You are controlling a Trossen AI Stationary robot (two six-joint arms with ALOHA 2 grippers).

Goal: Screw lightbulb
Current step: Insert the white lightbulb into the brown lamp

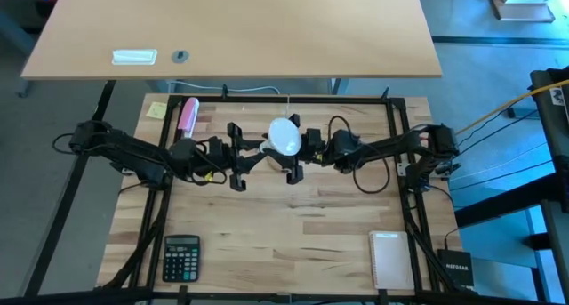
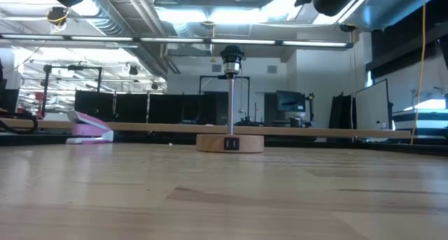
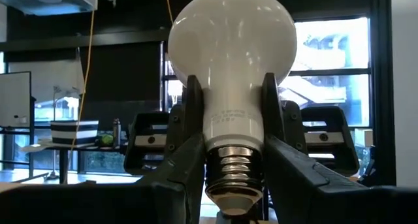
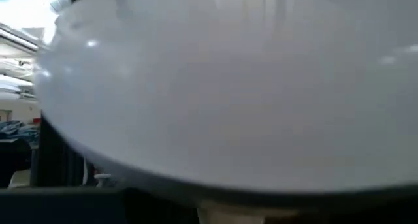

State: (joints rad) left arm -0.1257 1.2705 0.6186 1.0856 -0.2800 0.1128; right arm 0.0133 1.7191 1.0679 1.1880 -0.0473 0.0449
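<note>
The white lightbulb (image 1: 284, 136) is held in the air over the table's middle, globe up and metal screw base (image 3: 234, 175) down. My left gripper (image 1: 265, 148) comes from the table's left and is shut on it. My right gripper (image 1: 296, 149) comes from the right and is part open; its dark fingers (image 3: 324, 138) converge on the neck of the bulb, whose globe (image 4: 222, 87) fills the right wrist view. In the low view the lamp stand's wooden disc (image 2: 229, 143) rests on the table, and its black socket (image 2: 232, 58) is empty. My left gripper pinches the bulb's tapering neck (image 3: 232, 116), just above the screw base, between its two fingers (image 3: 189, 126). The fingers come in about level from the table's left. The bulb stands upright in the hold, lifted clear of the table and the socket.
A pink stapler (image 1: 188, 115) and a yellow note (image 1: 156, 109) lie at the far left. A calculator (image 1: 181, 257) is near the front left, a notepad (image 1: 389, 259) near the front right. The black frame rails (image 1: 400, 163) border the board.
</note>
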